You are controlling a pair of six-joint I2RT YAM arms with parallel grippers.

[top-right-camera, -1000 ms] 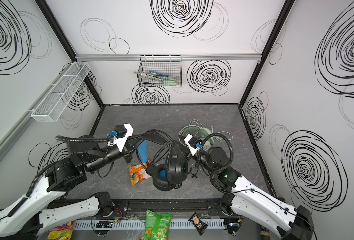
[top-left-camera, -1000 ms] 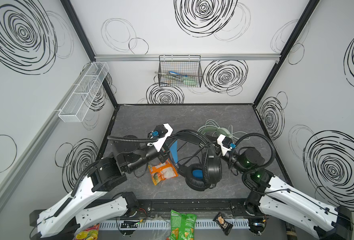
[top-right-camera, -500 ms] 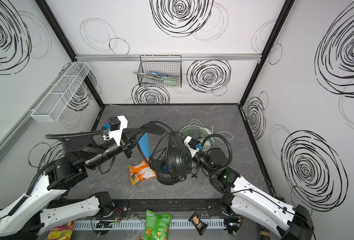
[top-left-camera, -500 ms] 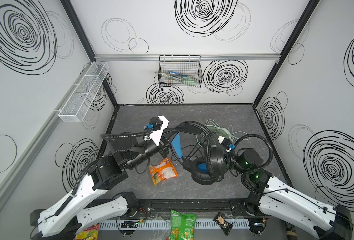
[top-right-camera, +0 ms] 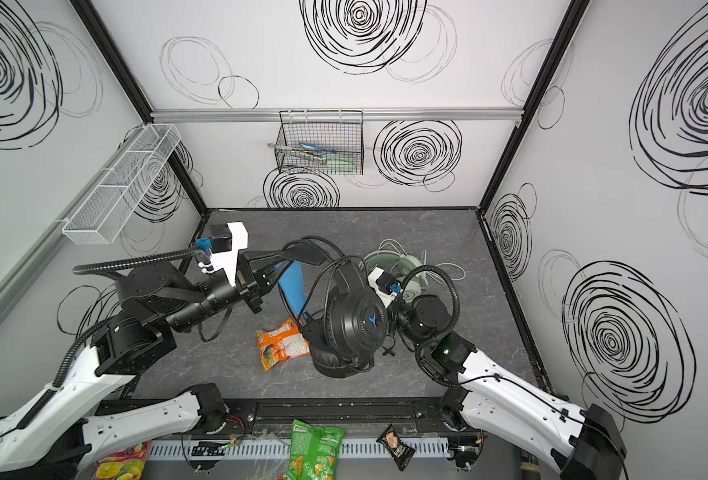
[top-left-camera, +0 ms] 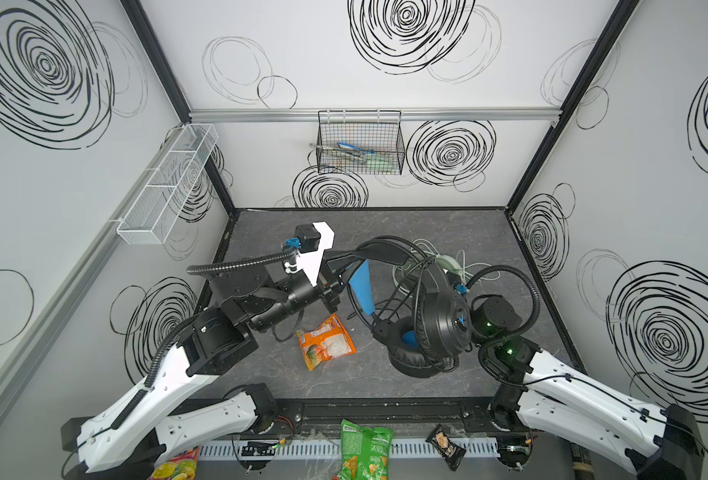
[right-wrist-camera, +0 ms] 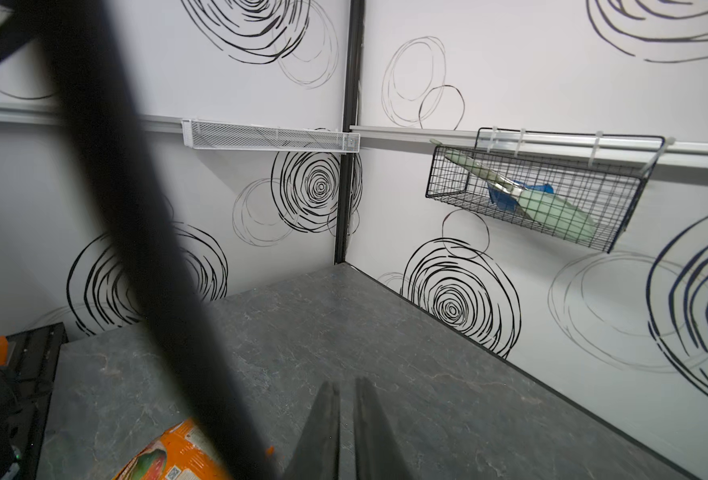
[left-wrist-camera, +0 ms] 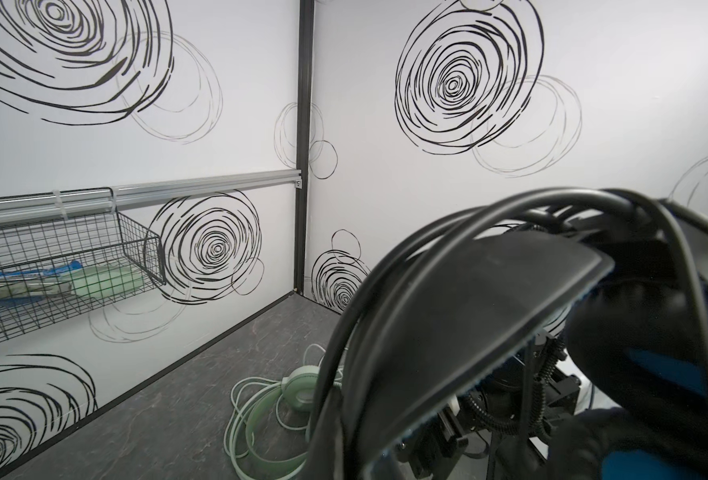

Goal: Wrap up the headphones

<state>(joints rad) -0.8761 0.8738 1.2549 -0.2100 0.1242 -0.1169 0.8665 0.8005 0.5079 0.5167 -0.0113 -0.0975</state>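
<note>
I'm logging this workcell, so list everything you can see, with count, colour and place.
table: 1, grey, cell floor
black headphones: 1, black and blue, mid-table, headband raised
green headphones: 1, pale mint, on table behind black pair
snack packet: 1, orange, table front
wire basket: 1, black, back wall
mesh tray: 1, white, left wall
chip bag: 1, green, below table's front edge
small wrapper: 1, dark, beside chip bag
left tool: 1, black, shut on black headphones' headband
right tool: 1, black, shut, beside black headphones
</note>
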